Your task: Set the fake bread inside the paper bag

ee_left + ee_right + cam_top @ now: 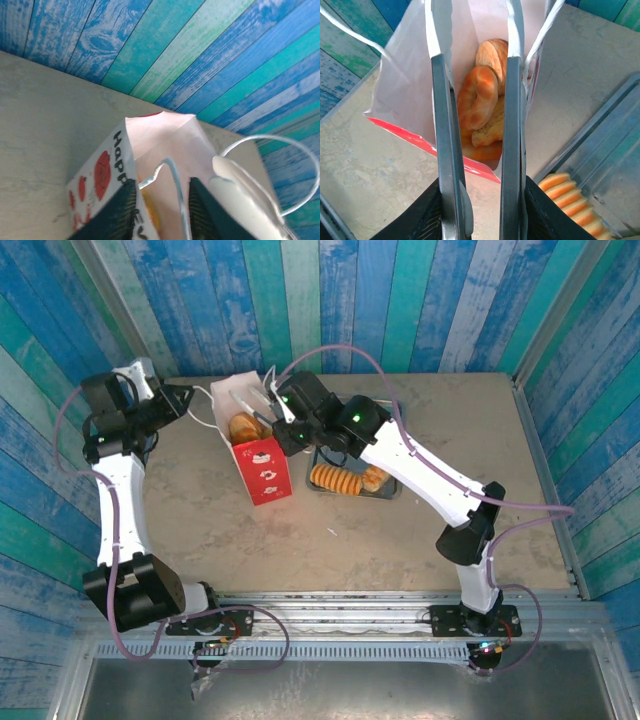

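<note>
The paper bag (pixel 262 462), white above a red panel, stands open at the table's back left. Several pieces of fake bread (pixel 245 427) lie inside it. In the right wrist view a ring doughnut (pixel 479 97) tops the pile. My right gripper (pixel 272 412) hangs over the bag's mouth, its long fingers (pixel 442 125) apart with nothing between them. My left gripper (pixel 192 398) is at the bag's left side, open. In its wrist view a white cord handle (pixel 176 175) runs loose between the dark fingers (pixel 117 210). A ridged long loaf (pixel 335 480) lies on the tray.
The grey metal tray (pixel 392 492) lies just right of the bag and holds another small pastry (pixel 375 478). Blue plank walls close in the table's back and sides. A second cord handle (pixel 300 170) loops out at the bag's far side.
</note>
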### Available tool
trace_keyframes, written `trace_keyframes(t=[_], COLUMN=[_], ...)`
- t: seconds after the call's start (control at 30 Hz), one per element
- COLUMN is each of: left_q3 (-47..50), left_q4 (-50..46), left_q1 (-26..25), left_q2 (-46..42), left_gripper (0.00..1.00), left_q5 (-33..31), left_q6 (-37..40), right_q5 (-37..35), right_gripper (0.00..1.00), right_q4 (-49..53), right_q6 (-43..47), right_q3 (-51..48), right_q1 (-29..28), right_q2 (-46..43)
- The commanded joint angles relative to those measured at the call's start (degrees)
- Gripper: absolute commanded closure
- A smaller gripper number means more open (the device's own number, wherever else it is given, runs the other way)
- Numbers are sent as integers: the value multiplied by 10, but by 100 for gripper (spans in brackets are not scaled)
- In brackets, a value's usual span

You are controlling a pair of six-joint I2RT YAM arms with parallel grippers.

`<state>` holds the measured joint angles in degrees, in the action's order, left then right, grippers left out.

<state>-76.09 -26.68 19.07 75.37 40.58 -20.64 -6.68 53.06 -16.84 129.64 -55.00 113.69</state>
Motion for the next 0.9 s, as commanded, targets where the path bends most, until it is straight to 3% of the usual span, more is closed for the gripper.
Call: trace_keyframes(t=[0.0, 0.27, 0.57, 0.87], left_q3=[5, -1, 36, 142], left_q4=[20, 29, 52, 76], left_q1=[-1, -1, 3, 3], left_q2=[-23, -31, -94, -212], left_gripper=[57, 4, 6, 6], left_q5=[20, 3, -60, -126], left_q6=[-6, -17, -30, -36], right_q5=[23, 43, 6, 32], right_gripper=[62, 62, 62, 61], right_q4=[-36, -56, -73, -56], right_q6=[11, 17, 1, -43], right_q3=[20, -14, -172, -407], right_q1=[2, 9, 43, 159], right_q2=[-62, -154, -307, -435])
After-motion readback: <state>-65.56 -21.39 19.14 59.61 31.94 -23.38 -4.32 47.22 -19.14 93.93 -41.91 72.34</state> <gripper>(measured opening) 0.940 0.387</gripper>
